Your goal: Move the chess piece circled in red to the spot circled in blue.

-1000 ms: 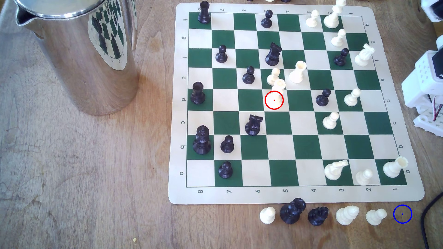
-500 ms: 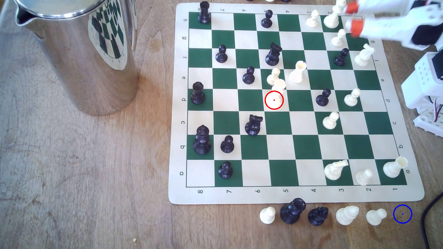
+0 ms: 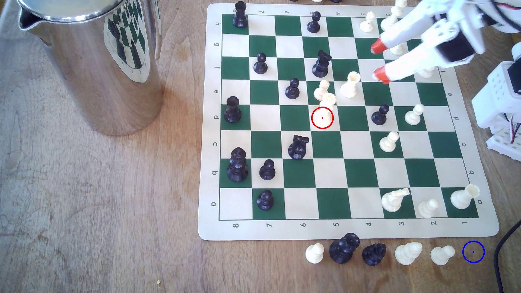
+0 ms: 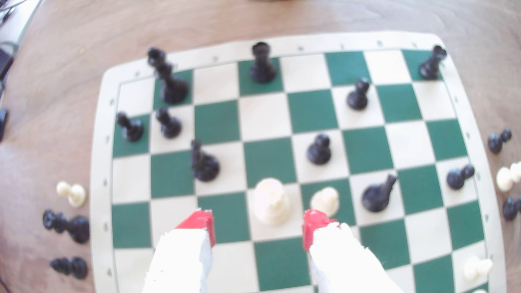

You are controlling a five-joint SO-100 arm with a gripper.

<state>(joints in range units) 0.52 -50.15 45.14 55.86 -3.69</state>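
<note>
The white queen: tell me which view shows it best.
The wrist view: the queen stands unobstructed ahead of the open gripper, though blurred. In the exterior view, the red ring overlaps its base and a pawn crowds its crown.

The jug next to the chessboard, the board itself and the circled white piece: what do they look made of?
The jug looks like polished steel: it mirrors the board. The board seems a thin, flexible mat, perhaps vinyl, lying flat with rounded corners and printed squares. The white piece looks like smooth cream plastic with a slight sheen, though that is a guess.
</note>
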